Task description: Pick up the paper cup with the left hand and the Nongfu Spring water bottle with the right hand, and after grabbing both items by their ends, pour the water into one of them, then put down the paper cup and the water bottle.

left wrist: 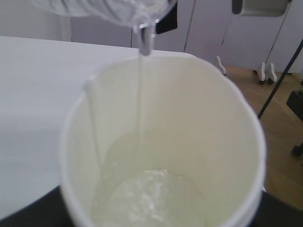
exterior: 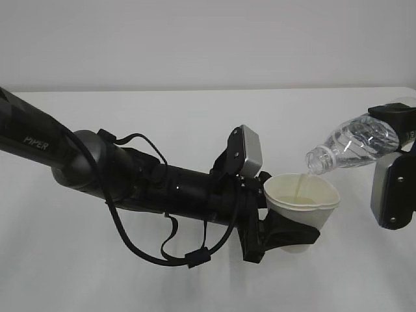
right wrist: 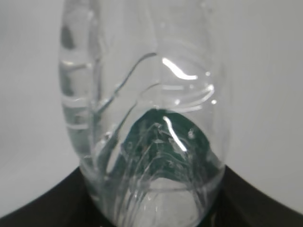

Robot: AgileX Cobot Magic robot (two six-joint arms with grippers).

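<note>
My left gripper (exterior: 286,235) is shut on the lower part of the white paper cup (exterior: 302,209), holding it upright above the table. The clear Nongfu Spring water bottle (exterior: 354,147) is tilted with its open neck just above the cup's far rim, and my right gripper (exterior: 398,123) is shut on its base end. A thin stream of water (left wrist: 140,94) falls from the bottle mouth (left wrist: 147,38) into the cup (left wrist: 161,142), where a pool ripples well above the bottom. The right wrist view is filled by the bottle (right wrist: 142,118), a dark greenish shape showing through.
The white table (exterior: 195,130) spreads under both arms. The long left arm (exterior: 97,169) with loose black cables reaches in from the left. In the left wrist view a wooden floor and stand legs (left wrist: 265,73) lie beyond the table edge.
</note>
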